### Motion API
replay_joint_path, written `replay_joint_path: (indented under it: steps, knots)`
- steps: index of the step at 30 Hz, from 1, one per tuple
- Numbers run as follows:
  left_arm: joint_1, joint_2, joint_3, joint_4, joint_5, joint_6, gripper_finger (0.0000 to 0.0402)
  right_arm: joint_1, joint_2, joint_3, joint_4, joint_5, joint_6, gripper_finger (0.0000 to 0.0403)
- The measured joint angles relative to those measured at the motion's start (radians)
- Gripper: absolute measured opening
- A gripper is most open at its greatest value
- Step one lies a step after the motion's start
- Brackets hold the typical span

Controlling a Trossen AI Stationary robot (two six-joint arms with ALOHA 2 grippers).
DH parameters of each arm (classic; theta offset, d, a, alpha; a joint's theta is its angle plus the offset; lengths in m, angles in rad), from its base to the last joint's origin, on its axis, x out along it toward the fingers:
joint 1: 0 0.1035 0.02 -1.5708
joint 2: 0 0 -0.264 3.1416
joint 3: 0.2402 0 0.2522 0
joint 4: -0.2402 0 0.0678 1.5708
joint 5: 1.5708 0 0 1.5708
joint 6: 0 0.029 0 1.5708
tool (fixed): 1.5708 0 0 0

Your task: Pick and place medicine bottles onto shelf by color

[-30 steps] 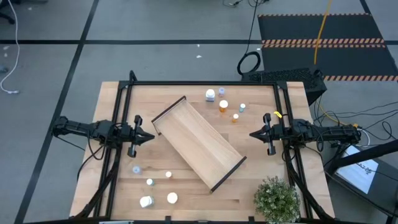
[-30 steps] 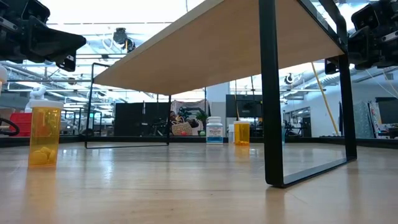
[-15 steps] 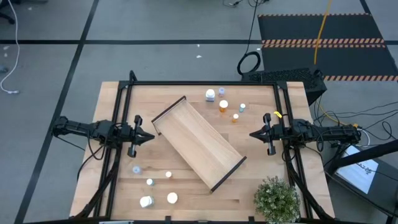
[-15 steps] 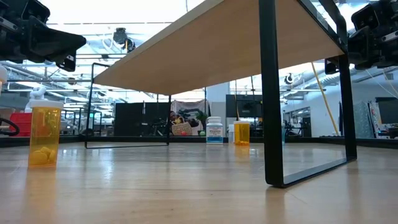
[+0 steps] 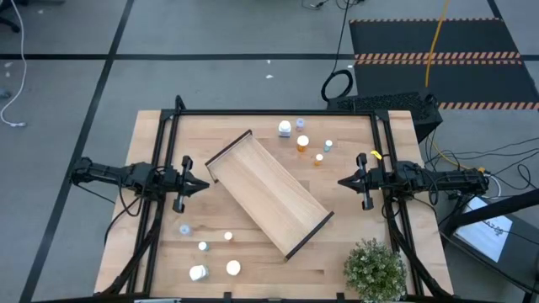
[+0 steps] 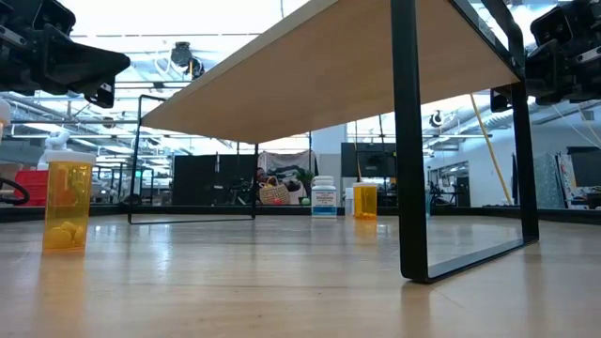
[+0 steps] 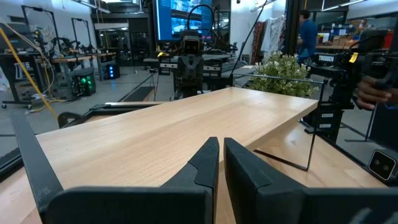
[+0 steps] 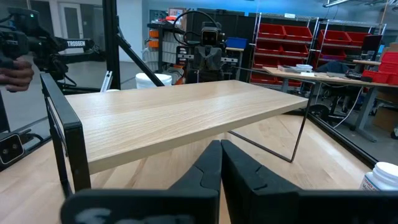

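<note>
Your left claw (image 5: 205, 183) hangs over the left side of the surface (image 5: 345, 210), its fingers (image 7: 205, 163) pressed together with nothing between them, pointing at the shelf. In front of it and nearer the front edge lie five bottles: a small pale one (image 5: 184, 229), another small one (image 5: 202, 246), a third (image 5: 227, 236) just beside that, and a larger white-capped one (image 5: 198, 272) next to one with a round white cap (image 5: 233, 268).

The shelf (image 5: 268, 194) stands in the middle of the surface, turned on a diagonal, its dark end walls at the far left and near right corners. No bottle sits on it.

Past the shelf's far right side you have a second cluster: a white bottle (image 5: 285, 129), a small one (image 5: 300, 124) just behind it, an orange one (image 5: 302, 143), a smaller orange one (image 5: 318, 159) and a pale one (image 5: 328, 146). All stand on the surface, apart from the shelf.

Your right claw (image 5: 341, 181) hangs over the right side, facing the shelf, fingers (image 8: 208, 163) closed together and empty. A potted plant (image 5: 375, 269) sits at the front right corner.
</note>
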Motion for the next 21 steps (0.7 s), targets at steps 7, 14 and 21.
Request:
replay_joint_path:
  steps: [7,14,21]
  knots:
    - [0.000,0.000,0.000,0.000,0.000,0.000,0.0024,0.000,0.000,0.000,0.000,0.000,0.000,0.0000]
    - [0.000,0.002,0.026,0.001,0.000,-0.083,0.0017,0.000,0.000,0.000,0.000,0.000,0.002,0.0000]
    - [-0.001,0.058,0.206,-0.166,0.000,-0.156,0.0006,0.000,0.000,0.000,0.000,0.000,0.042,0.0000]
